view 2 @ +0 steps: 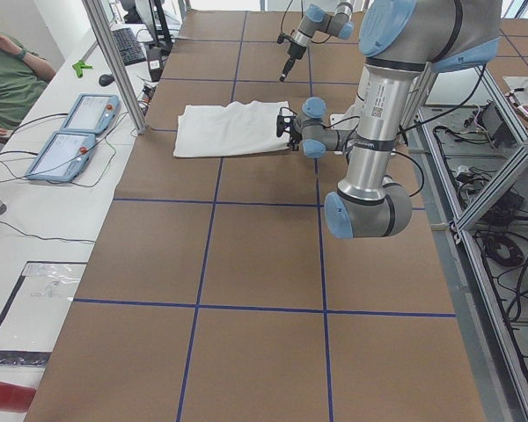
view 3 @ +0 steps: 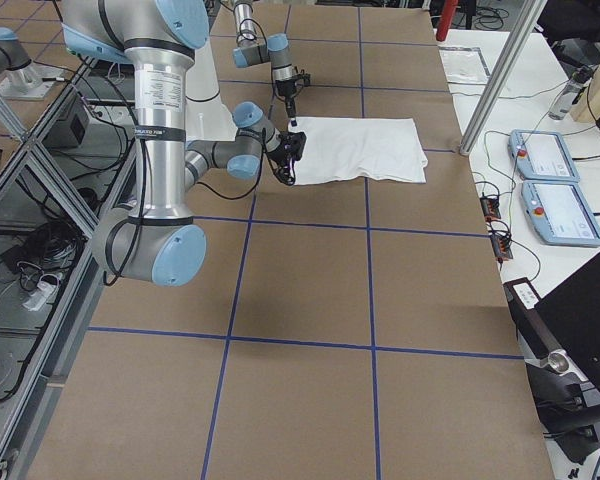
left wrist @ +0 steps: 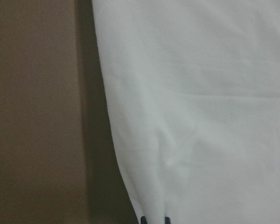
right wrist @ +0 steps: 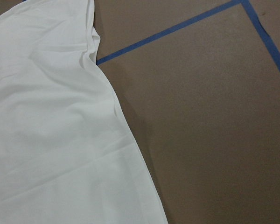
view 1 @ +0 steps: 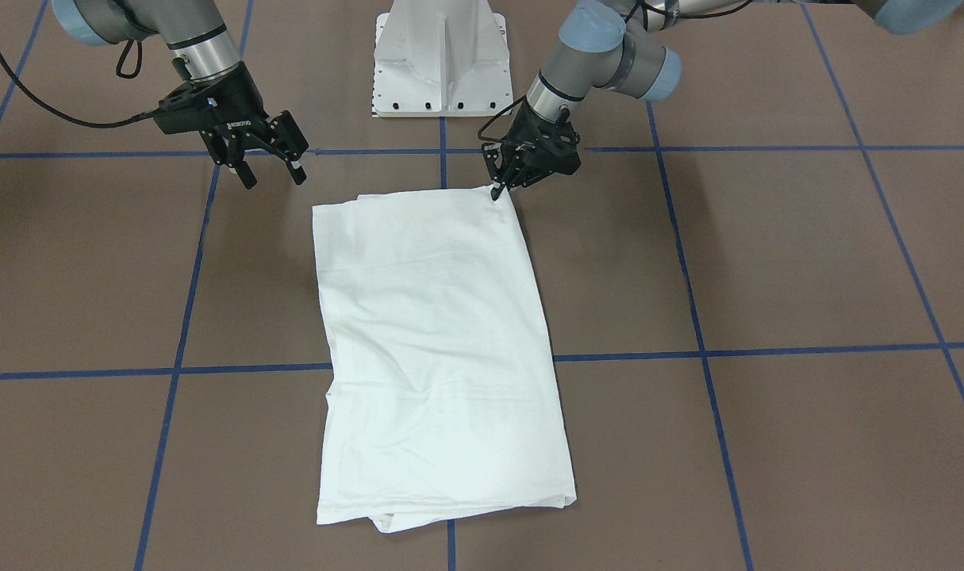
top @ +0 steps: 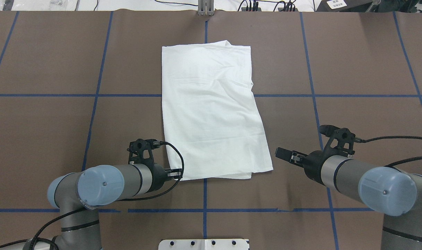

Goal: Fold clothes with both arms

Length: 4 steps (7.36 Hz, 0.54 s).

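One lengthwise fold appeared complete: the shirt (top: 211, 111) lay as a narrow rectangle at tabletop (top: 353, 62) centre, the left end effector (view 1: 497, 191) closed on its 7 o'clock corner (overhead view), the right end effector (view 1: 274, 179) open near 4 o'clock, with crosswise folds judged outstanding.

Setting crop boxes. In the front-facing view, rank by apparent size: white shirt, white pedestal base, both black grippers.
1. Folded white cotton shirt.
2. White metal pedestal base, cropped at top.
3. Black right gripper.
4. Black left gripper.
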Each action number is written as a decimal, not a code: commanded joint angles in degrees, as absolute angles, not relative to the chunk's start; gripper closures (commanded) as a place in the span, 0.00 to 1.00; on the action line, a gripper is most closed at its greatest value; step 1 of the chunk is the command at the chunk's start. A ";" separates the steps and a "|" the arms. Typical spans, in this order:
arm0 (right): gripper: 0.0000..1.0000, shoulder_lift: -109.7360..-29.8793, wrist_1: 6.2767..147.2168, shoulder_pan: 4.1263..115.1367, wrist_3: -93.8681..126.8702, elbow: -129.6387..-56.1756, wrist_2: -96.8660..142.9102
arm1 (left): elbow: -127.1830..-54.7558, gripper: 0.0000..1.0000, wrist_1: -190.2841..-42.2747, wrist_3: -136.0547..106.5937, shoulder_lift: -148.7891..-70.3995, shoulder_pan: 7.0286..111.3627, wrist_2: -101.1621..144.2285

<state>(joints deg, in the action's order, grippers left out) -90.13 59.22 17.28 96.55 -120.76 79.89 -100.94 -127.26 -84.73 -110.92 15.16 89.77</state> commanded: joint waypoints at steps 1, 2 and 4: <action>0.00 -79.69 74.35 14.96 109.45 -119.80 79.63 | -100.99 1.00 -127.27 -84.73 -110.92 15.21 89.74; 0.00 -73.54 80.10 13.64 116.30 -116.66 79.54 | -101.33 1.00 -127.27 -84.73 -110.92 15.21 89.74; 0.02 -68.66 85.85 11.52 124.25 -111.64 77.79 | -102.30 1.00 -127.27 -84.73 -110.48 15.29 89.65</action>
